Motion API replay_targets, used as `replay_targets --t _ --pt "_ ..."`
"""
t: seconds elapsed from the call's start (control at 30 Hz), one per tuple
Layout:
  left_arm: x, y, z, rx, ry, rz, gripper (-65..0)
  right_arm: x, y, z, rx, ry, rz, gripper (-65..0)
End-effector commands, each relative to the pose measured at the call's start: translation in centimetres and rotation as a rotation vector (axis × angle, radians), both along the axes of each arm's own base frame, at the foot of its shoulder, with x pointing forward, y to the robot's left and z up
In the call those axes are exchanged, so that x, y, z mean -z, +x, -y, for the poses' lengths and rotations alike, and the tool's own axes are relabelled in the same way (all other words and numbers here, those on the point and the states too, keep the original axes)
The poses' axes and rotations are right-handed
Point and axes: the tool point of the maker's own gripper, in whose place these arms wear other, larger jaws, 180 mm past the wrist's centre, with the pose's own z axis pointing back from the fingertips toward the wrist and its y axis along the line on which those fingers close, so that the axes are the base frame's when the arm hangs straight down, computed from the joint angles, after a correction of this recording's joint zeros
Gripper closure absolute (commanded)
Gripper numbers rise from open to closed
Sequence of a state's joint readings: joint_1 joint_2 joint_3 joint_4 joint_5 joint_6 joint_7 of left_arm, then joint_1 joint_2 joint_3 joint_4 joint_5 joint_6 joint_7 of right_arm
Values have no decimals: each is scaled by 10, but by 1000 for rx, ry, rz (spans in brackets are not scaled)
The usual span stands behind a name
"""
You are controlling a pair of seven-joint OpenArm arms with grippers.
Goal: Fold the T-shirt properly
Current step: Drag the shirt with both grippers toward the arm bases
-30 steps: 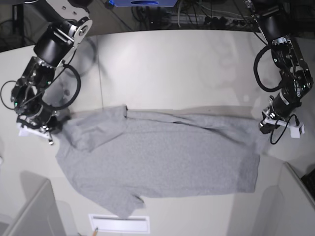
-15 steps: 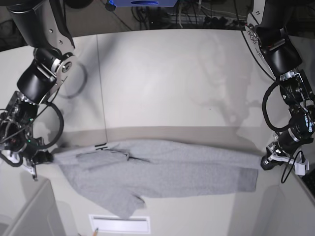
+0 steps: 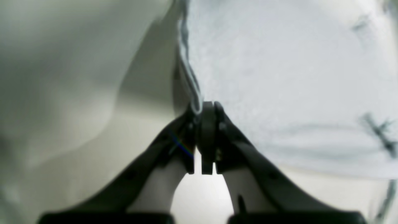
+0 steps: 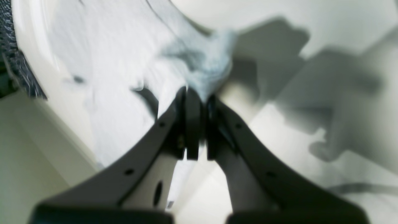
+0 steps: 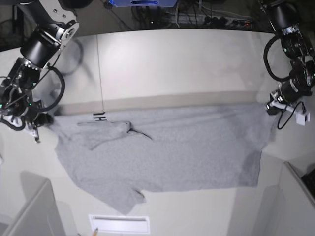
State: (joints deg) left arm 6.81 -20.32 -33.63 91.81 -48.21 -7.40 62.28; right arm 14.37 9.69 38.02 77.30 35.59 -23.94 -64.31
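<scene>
From the left wrist, the left gripper [image 3: 206,107] has its fingers [image 3: 214,137] clenched on the edge of the T-shirt [image 3: 289,77], a thin hem caught between the tips; the grey cloth spreads away to the right over the pale desk [image 3: 77,93].

From the right wrist, the right gripper [image 4: 196,93] is likewise clamped on a bunched corner of the shirt, blurred, with arm shadows thrown on the desk.

From the base view, the shirt [image 5: 172,157] now lies spread wide across the desk [image 5: 172,64], held at both far corners. Half a second ago it was drawn into a narrow band nearer the front; since then both arms have carried the far edge back away from the front and opened it out again. A strip of black lettering [image 5: 100,117] peeps out by the folded-over sleeve. I'd judge this a shake-out to flatten the cloth, with the real folding yet to begin.
</scene>
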Motion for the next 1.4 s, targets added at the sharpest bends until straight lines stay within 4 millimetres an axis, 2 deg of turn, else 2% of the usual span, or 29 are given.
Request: replay_targets --t 0.0,0.13,0.27,0.47,0.63,0.87,1.07,1.27,1.37 --pt "-14 4 -6 1 27 46 0 -12 4 10 13 -39 37 0" --pt "14 -33 -6 -2 27 -57 0 -1 -22 10 3 -61 -2 0" --pt "29 -61 -5 7 33 -124 0 12 -50 11 1 -90 -47 0" --pt "29 -78 0 35 53 -151 0 19 -87 11 63 16 -26 0" --pt "34 -94 1 40 60 -183 0 32 -116 8 63 19 -79 0" --pt "43 -117 2 44 58 -243 0 23 -136 6 47 -32 -78 0" --pt "36 -131 7 77 87 -255 0 35 -164 5 45 -34 -143 0" --pt "32 -154 -11 10 105 -281 0 31 -176 7 33 -63 -156 0" --pt "34 -163 -12 6 106 -301 0 31 -178 5 22 -63 -161 0"
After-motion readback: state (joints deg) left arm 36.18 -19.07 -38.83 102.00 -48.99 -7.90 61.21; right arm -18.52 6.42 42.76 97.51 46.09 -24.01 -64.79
